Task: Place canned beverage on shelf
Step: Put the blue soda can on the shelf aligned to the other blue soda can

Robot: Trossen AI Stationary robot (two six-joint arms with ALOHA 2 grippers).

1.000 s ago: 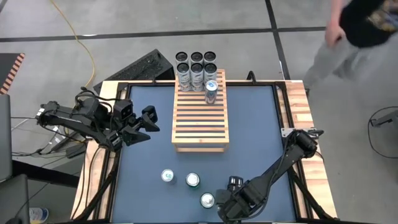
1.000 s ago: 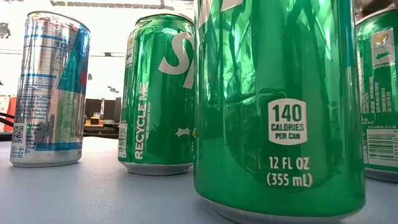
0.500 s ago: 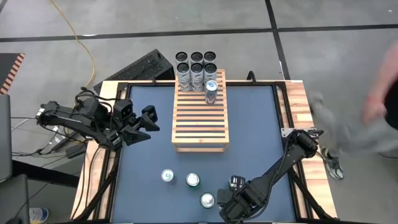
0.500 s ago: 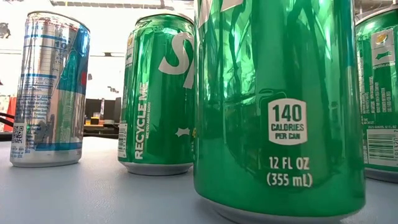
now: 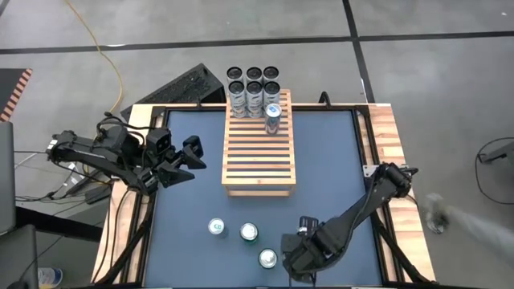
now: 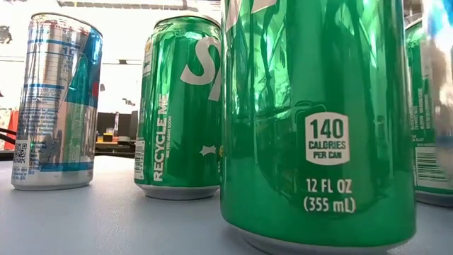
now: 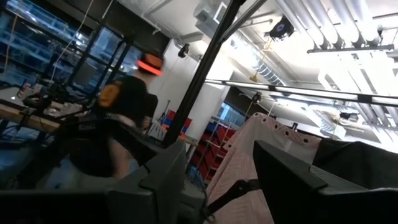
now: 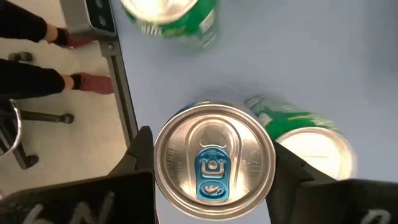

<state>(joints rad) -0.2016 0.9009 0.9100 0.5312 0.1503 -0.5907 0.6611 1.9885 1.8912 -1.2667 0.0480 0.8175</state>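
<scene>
Three cans stand on the blue table near its front edge; the right gripper is clamped on the nearest can, so the grasp looks done and a lift toward the shelf, which carries seven cans, comes next. Left gripper waits, fingers apart.

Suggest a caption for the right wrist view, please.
Right gripper closed around a silver can with a blue tab, two green cans beside it.

The nearest green can is cut off at the low view's top; a blurred, perhaps silver shape crosses the right edge.
</scene>
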